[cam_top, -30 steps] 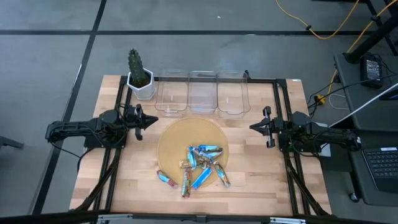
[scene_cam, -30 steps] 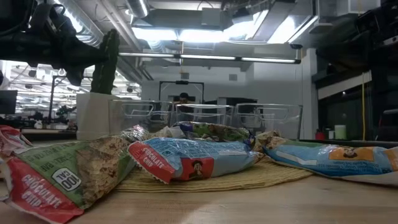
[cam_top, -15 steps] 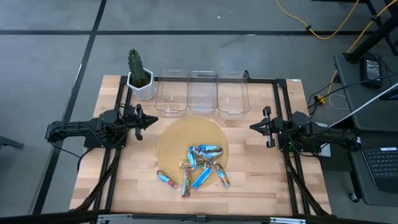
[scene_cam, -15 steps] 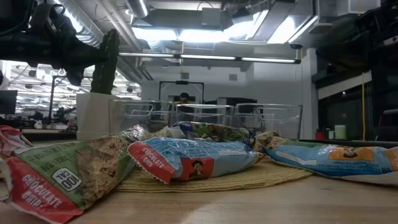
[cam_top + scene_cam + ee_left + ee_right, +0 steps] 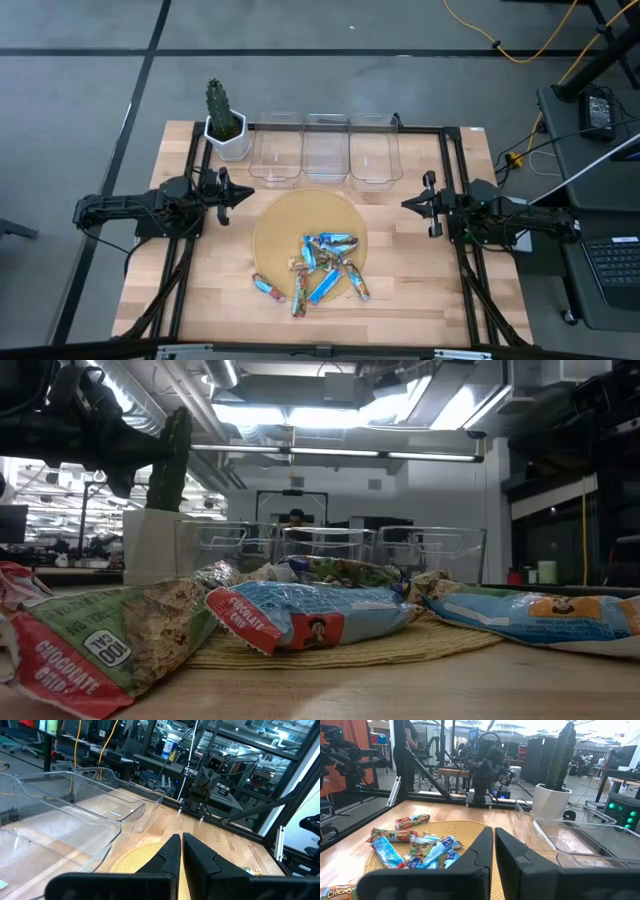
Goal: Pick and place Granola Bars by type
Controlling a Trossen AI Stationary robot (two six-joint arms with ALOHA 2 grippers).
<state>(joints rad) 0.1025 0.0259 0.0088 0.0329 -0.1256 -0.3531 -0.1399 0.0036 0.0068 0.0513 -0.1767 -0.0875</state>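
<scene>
Several granola bars (image 5: 320,265) in blue, light blue and green-brown wrappers lie in a loose pile on the near half of a round woven mat (image 5: 305,225); a few rest on the bare wood in front of it. They fill the low view (image 5: 300,615) and show in the right wrist view (image 5: 417,847). My left gripper (image 5: 248,193) hovers shut at the mat's left side, fingers level, pointing right (image 5: 181,851). My right gripper (image 5: 405,204) hovers shut at the mat's right side, pointing left (image 5: 494,845). Neither holds anything.
Three clear plastic bins (image 5: 324,148) stand in a row at the table's far edge. A potted cactus (image 5: 224,124) stands to their left. A black frame (image 5: 447,160) runs along the table's sides and back. Bare wood lies left and right of the mat.
</scene>
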